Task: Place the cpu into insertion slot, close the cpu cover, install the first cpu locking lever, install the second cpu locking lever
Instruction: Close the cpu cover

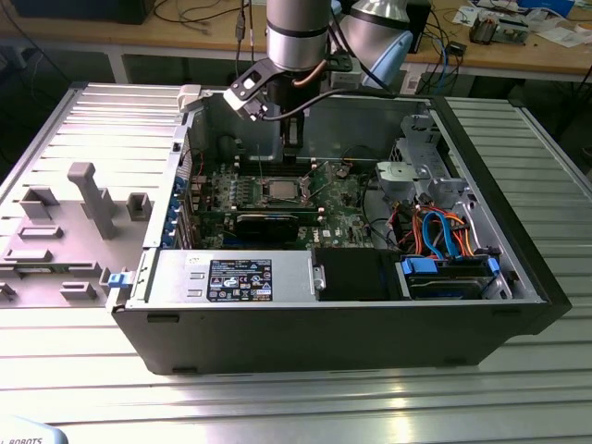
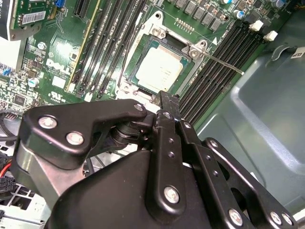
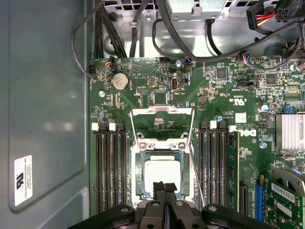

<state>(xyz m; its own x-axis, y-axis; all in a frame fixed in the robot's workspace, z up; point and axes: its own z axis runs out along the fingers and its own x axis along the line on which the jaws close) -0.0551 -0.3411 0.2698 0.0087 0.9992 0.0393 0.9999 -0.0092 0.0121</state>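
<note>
From where I stood, the gripper [image 3: 165, 185] had its fingers [image 3: 159, 190] pressed together right over the cpu [image 3: 162, 171]. They hid its nearest edge and that side of the insertion slot [image 3: 139, 164] beneath the tips. Whether anything thin sat between them I couldn't tell. Behind the fingers, the gripper's body ran off the edge of both wrist views. Beyond the cpu from the tips, how steeply the cpu cover [image 3: 162, 110] stood was unclear. In the exterior view, the slot below the fingers was too small to make out.
</note>
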